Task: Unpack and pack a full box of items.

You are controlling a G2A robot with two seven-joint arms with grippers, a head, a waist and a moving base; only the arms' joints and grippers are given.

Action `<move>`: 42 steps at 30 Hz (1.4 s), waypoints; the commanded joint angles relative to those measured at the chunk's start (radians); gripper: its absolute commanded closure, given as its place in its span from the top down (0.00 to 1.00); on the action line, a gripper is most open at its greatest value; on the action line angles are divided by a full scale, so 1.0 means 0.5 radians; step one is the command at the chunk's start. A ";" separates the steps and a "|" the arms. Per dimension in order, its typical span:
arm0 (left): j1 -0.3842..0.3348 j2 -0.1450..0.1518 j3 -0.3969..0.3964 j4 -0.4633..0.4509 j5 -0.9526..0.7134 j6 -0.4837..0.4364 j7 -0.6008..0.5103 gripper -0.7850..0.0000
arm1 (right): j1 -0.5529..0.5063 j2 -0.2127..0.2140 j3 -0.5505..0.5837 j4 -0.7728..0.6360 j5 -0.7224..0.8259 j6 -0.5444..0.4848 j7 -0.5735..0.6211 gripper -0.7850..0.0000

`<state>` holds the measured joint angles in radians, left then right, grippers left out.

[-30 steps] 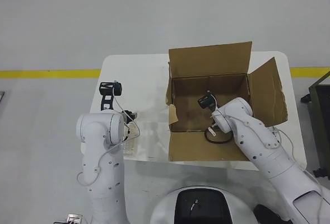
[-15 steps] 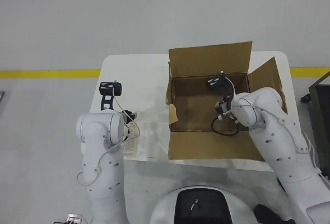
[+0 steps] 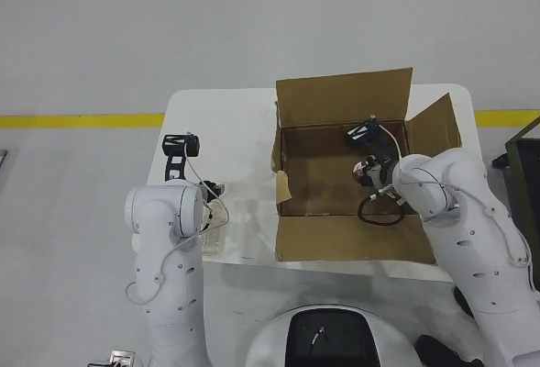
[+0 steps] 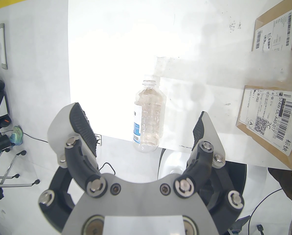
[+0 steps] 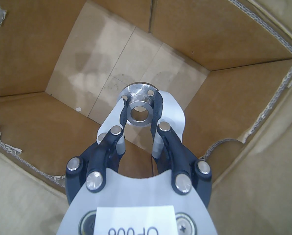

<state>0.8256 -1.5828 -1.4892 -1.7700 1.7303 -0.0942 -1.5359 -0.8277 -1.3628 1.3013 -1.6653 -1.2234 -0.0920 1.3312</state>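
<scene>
Right gripper (image 5: 141, 111) is clamped on the narrow hub of a shiny metal flange (image 5: 137, 91), holding it above the floor of the open cardboard box (image 3: 343, 240), right of centre in the top view. Left gripper (image 4: 143, 121) hangs with its fingers spread wide over the white table (image 3: 224, 119), above a clear plastic bottle (image 4: 148, 113) that lies at the table's lower edge, near the box. This reads as an unpacking lift. The flange looks heavy and smooth, so a firm squeeze with the hub held level seems wise. Rise straight until the part clears the walls and raised flaps, then swing across, setting it down well apart from the bottle, which could roll.
</scene>
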 commanded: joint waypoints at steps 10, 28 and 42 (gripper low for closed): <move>0.000 0.000 0.000 0.000 0.000 0.000 0.000 1.00 | -0.043 0.047 0.422 -0.431 0.331 -0.047 -0.247 0.00; 0.000 0.000 0.000 0.000 0.000 0.000 0.000 1.00 | -0.102 0.087 0.708 -0.674 0.587 -0.141 -0.220 0.00; 0.000 0.000 0.000 0.000 0.000 0.000 0.000 1.00 | -0.007 0.183 1.227 -0.696 0.710 -0.189 -0.174 0.00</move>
<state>0.8256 -1.5828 -1.4892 -1.7700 1.7303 -0.0942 -1.5359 -0.8278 -1.2768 1.8886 -2.0141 -0.8505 -0.1718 1.2284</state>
